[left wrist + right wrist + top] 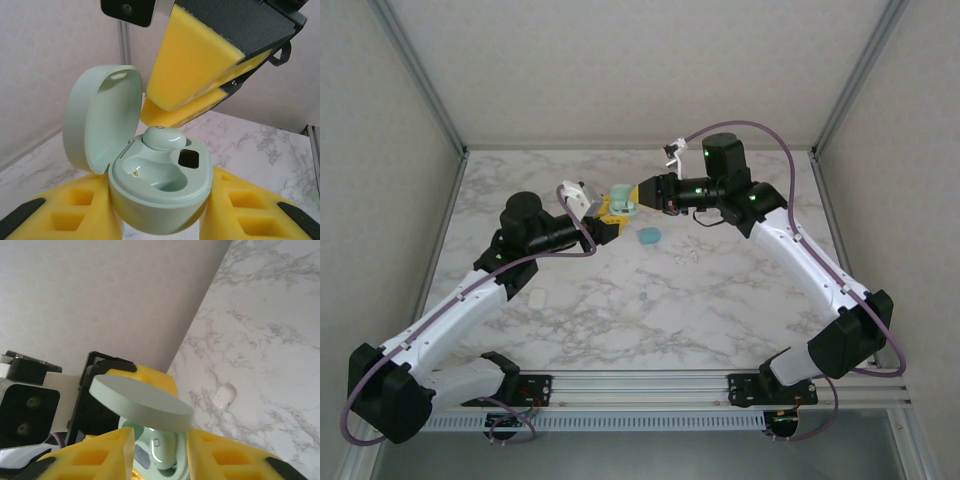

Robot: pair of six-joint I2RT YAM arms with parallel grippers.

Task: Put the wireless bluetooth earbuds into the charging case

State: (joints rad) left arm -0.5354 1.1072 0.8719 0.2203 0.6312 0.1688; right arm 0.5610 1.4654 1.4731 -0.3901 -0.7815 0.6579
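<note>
Widest thing out here is the marble table, and both arms are stretched out over its far middle, meeting nose to nose. The left gripper is clamped on the mint charging case, its foam fingers pressing the rounded base from both sides. The lid stands flipped up and the case is held clear of the tabletop. The right gripper hangs just above the open case with its jaws parted a little and nothing in them. In the right wrist view there is daylight either side of the bud. And there is the pale mint earbud, perched in the right-hand well and riding high, not seated flat by the look of it. The well beside it is empty. Down on the table lie a teal case, a white pill-shaped case and a small teal bud. As for handling, that bud looks feather-light, hard and glossy, so probably slippery and quick to squirt out of a pinch. I would take it across its flanks with the soft pad tips, then press gently on its crown to settle it. The case is rigid, so it is best held low on the base, well away from the hinge.
</note>
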